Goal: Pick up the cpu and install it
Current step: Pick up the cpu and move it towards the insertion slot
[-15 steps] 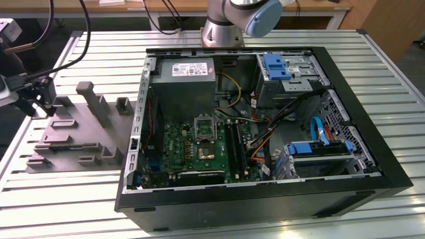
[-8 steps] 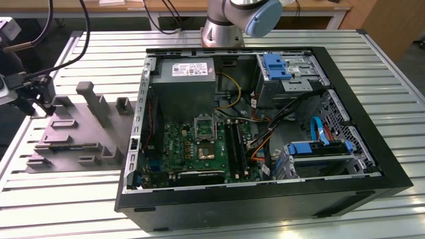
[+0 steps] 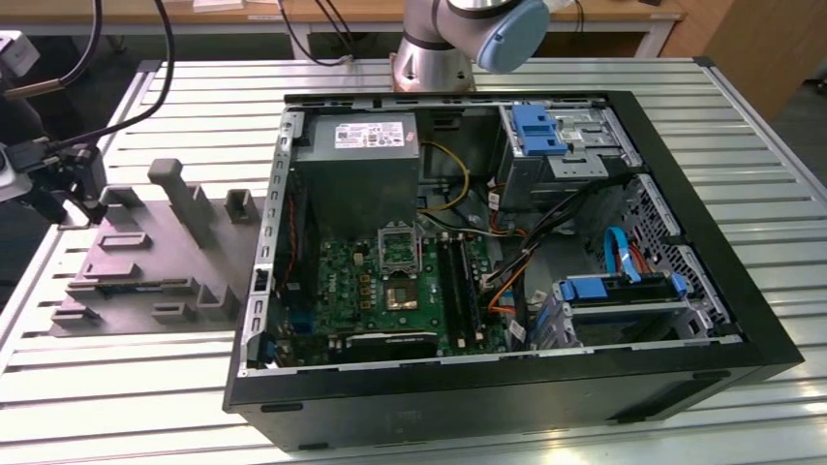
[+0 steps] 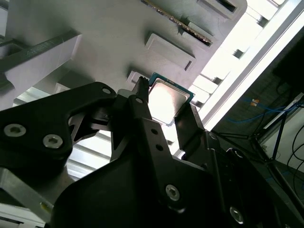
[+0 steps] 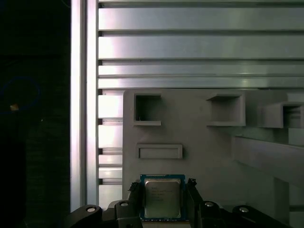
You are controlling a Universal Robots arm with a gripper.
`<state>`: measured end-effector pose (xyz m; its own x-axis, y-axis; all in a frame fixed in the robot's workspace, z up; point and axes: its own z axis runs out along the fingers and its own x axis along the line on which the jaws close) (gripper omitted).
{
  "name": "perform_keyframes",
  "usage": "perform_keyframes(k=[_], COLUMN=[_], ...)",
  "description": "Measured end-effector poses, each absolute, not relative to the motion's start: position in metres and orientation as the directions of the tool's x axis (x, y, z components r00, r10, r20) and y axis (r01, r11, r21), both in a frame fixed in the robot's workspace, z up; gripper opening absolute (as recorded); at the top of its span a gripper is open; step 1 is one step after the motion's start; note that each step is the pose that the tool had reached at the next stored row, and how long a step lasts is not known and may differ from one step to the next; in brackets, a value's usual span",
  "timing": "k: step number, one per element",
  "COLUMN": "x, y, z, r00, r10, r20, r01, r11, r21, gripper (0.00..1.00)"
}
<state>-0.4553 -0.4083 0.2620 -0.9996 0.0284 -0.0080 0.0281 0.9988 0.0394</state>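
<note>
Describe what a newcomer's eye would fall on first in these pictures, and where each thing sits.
The open computer case lying flat on the slatted metal table dominates the exterior view, its green circuit board bared inside. In both wrist views, a small silvery chip sits gripped in the black tool, over a grey holder tray.

We see the cpu (image 5: 162,198) pale silver on top with a thin blue-green rim, the gripper (image 5: 163,186) matt black, the fixture block (image 5: 199,137) plain grey, the table (image 5: 190,42) silvery and striped with slats, the circuit board (image 3: 387,281) green, its case (image 3: 517,392) black with blue brackets (image 3: 539,129)
</note>
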Motion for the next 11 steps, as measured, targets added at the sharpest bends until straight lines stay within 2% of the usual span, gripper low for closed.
perform_keyframes(k=[11], x=[-0.4553], y=[-0.4083], z=[0.2647], r00=[-1.0], r10=[0.028], r20=[-0.008], r01=[0.028], r11=[0.999], r21=[0.039], gripper=[0.47])
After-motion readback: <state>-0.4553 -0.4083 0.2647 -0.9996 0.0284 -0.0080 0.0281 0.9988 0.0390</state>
